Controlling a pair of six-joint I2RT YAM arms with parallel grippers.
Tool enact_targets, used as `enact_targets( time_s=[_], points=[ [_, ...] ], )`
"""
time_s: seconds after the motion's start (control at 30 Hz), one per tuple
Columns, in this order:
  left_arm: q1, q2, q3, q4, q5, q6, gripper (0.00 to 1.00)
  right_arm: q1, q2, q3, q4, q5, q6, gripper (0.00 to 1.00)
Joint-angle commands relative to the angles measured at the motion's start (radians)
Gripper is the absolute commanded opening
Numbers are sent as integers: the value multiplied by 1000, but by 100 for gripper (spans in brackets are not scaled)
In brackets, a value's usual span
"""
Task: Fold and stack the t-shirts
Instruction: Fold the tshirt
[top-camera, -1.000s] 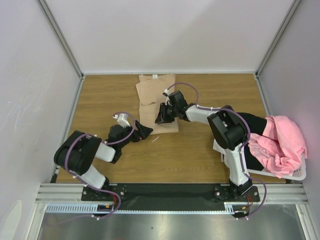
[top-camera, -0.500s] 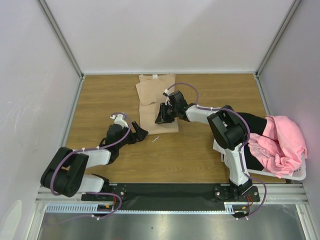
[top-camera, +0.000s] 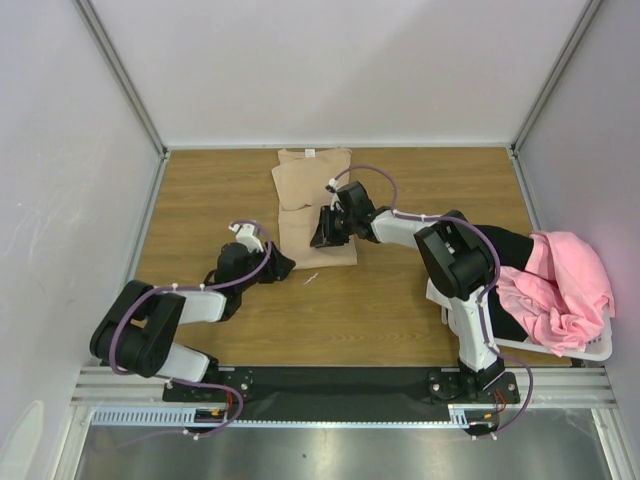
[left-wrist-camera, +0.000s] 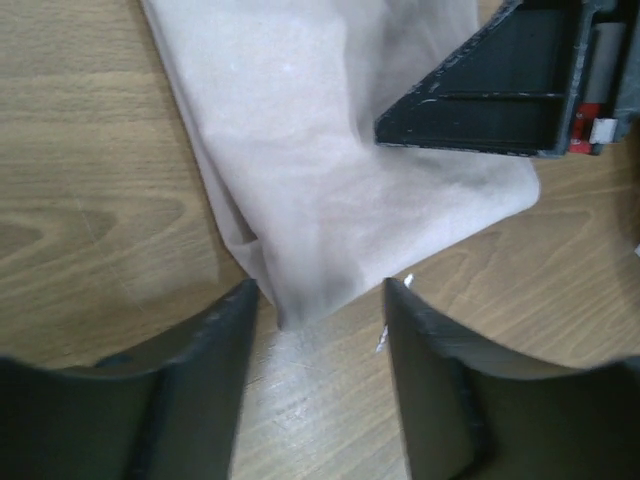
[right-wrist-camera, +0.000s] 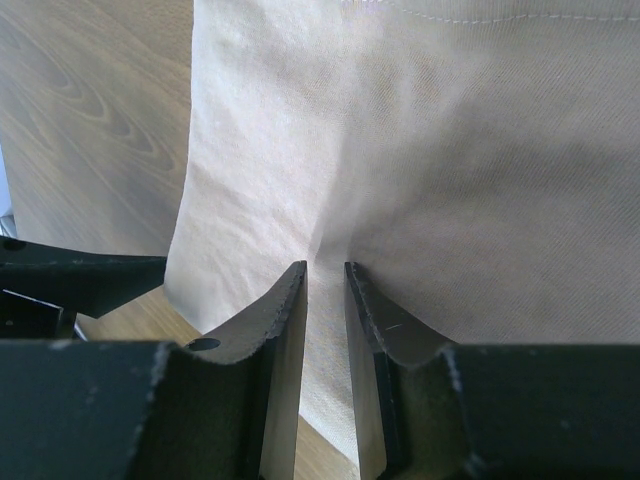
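I'm looking at the light tan cloth t-shirt (top-camera: 312, 200), which is lying partly folded as a long panel at the far middle of the brown wooden table (top-camera: 420, 300). It is draping limp and creasing under touch, so I'm judging it light, soft and thin-layered: it is likely to sag and unfold if lifted at one point only. I'm reckoning the near hem's two corners to be the best places to take it.

The right gripper (right-wrist-camera: 325, 270) is resting over the middle of the cloth's near part, fingers nearly together. The left gripper (left-wrist-camera: 320, 290) is straddling the near-left corner with its jaws apart, the cloth between them but not clamped.

Well apart at the right edge, a crumpled pink t-shirt (top-camera: 560, 285) and a black t-shirt (top-camera: 515, 245) are spilling over the white plastic laundry basket (top-camera: 580, 350).
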Motion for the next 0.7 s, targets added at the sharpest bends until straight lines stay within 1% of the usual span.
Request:
enact_targets(
  time_s=[0.0, 0.03, 0.07, 0.2, 0.23, 0.27, 0.3, 0.33, 0.43, 0.5, 0.53, 0.6, 0.67],
  points=[
    [-7, 7, 37, -9, -45, 14, 56, 3, 5, 29, -1, 13, -20, 27],
    [-9, 1, 36, -18, -80, 10, 49, 3, 5, 29, -3, 11, -18, 27],
    [-9, -7, 33, -25, -99, 5, 47, 3, 5, 29, -3, 11, -18, 27],
    [-10, -47, 13, -58, -148, -24, 31, 3, 7, 31, -4, 15, -20, 27],
    [-10, -57, 7, -65, -153, -27, 25, 3, 8, 31, -4, 15, -20, 27],
    [-10, -74, 6, -92, -167, -33, 16, 3, 8, 32, -4, 15, -20, 26],
    [-10, -80, 5, -107, -173, -44, 11, 3, 10, 32, -4, 15, -20, 26],
    [-10, -90, 6, -127, -182, -53, 8, 3, 10, 32, -4, 18, -20, 26],
    [-12, -105, 0, -157, -193, -65, 7, 3, 12, 34, -3, 15, -18, 26],
    [-12, -100, -4, -149, -184, -67, 9, 2, 15, 34, -3, 13, -17, 26],
    [-12, -96, -4, -143, -176, -67, 20, 3, 15, 32, -4, 11, -17, 26],
    [-12, -84, -9, -100, -129, -58, 36, 3, 15, 32, -4, 13, -17, 26],
    [-13, -74, -20, -65, -98, -56, 57, 2, 13, 34, -4, 15, -18, 26]
  ],
)
